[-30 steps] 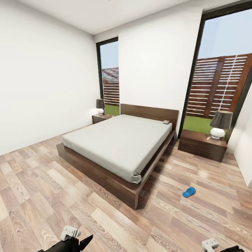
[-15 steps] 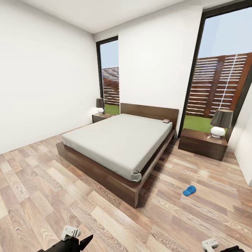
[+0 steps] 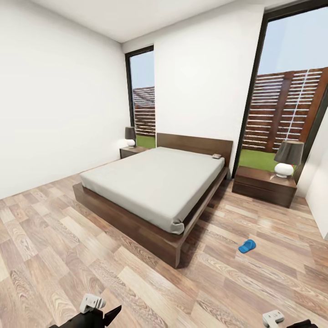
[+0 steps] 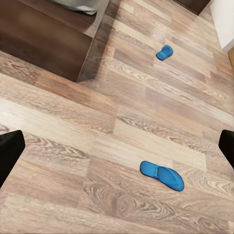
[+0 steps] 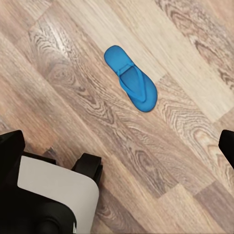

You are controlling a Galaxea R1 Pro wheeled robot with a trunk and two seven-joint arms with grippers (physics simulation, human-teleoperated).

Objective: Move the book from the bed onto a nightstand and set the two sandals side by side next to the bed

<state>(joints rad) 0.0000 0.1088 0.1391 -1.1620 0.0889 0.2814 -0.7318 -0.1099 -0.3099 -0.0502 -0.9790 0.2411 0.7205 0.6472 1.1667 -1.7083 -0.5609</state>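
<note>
Head view: bedroom with white walls, wood-plank floor (image 3: 68, 255) and tall black-framed windows (image 3: 287, 91). The bed (image 3: 155, 191), dark brown frame and off-white mattress, stands with its headboard against the far wall. The book (image 3: 216, 156), small and thin, lies on the mattress at the corner by the headboard, on the side of the near nightstand (image 3: 264, 186), which carries a lamp (image 3: 287, 158). A second nightstand (image 3: 131, 152) with its own lamp stands at the bed's far side. One blue sandal (image 3: 247, 246) lies on the floor between the bed's foot corner and the near nightstand, apart from both. Parts of the left arm (image 3: 93, 310) and right arm (image 3: 280, 319) show at the lower edge; finger spread cannot be told here. Left wrist view: left gripper (image 4: 117, 148), fingers set wide with nothing between them, over floor; a second sandal (image 4: 162, 175) lies near, the first sandal (image 4: 164, 52) farther off by the bed frame. Right wrist view: right gripper (image 5: 119, 146), fingers likewise wide and holding nothing; the second sandal (image 5: 130, 78) lies flat on the planks, beside the robot's base (image 5: 53, 195).
</note>
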